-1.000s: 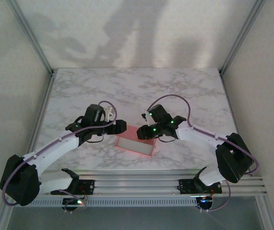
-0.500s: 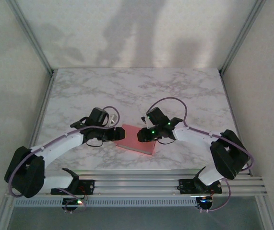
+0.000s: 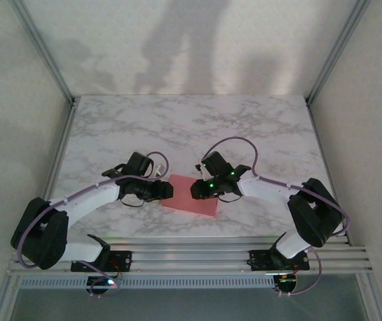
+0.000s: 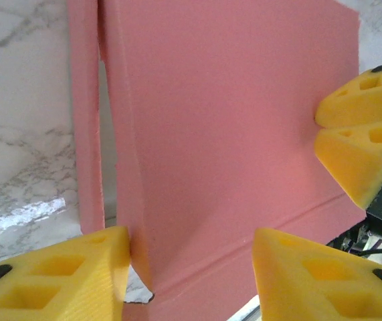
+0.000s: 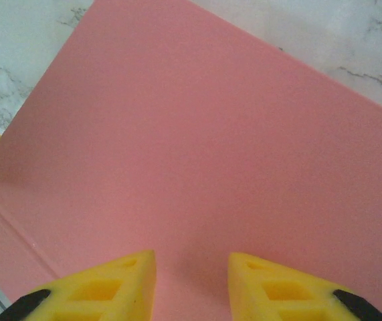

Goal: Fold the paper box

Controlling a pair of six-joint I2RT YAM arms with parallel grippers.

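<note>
Near table's [image 3: 177,127] front edge — now pinning paper box [image 3: 197,204] shut, nearly done; right gripper [image 5: 192,281] parted, left gripper [image 4: 191,274] half-closed round it.

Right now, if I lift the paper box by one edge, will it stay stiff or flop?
Probably floppy and light: the paper box looks like thin card, creased near the left gripper. Its side flap stands apart and may swing open.

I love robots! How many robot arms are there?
2. The black-and-white left arm reaches from the left, the right arm from the right; both meet at the flat pink cardboard box.
</note>
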